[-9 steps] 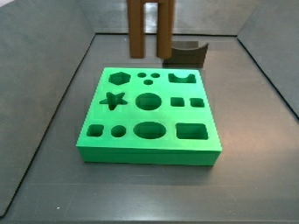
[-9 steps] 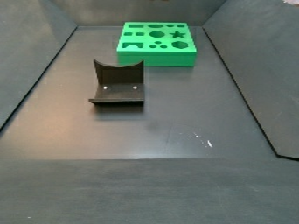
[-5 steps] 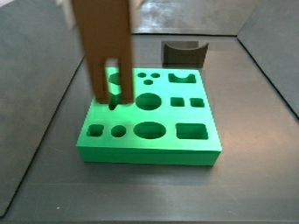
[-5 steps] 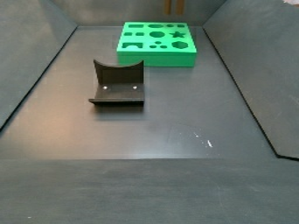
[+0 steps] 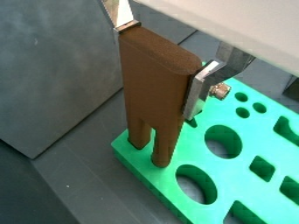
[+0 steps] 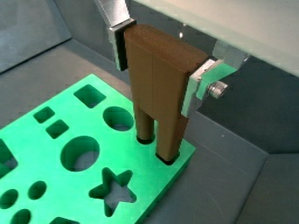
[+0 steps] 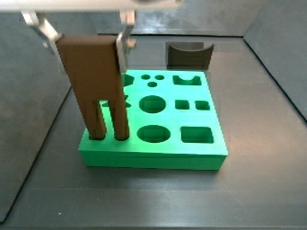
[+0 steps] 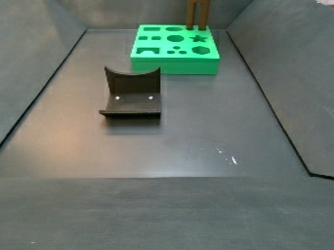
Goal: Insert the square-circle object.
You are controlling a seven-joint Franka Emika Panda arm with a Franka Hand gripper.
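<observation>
While no writing or label shows on anything, the gripper (image 7: 86, 38) has come forward since half a second ago to the near left corner of the green board (image 7: 168, 148), its fingers (image 5: 212, 85) clamped on a tall brown two-pronged piece (image 7: 99, 85) whose prong tips reach the board's holes in a wrist view (image 6: 158, 96). Well apart on the dark tabletop (image 8: 196, 137), the black curved holder rests unmoved, also seen behind the board (image 7: 188, 54)
</observation>
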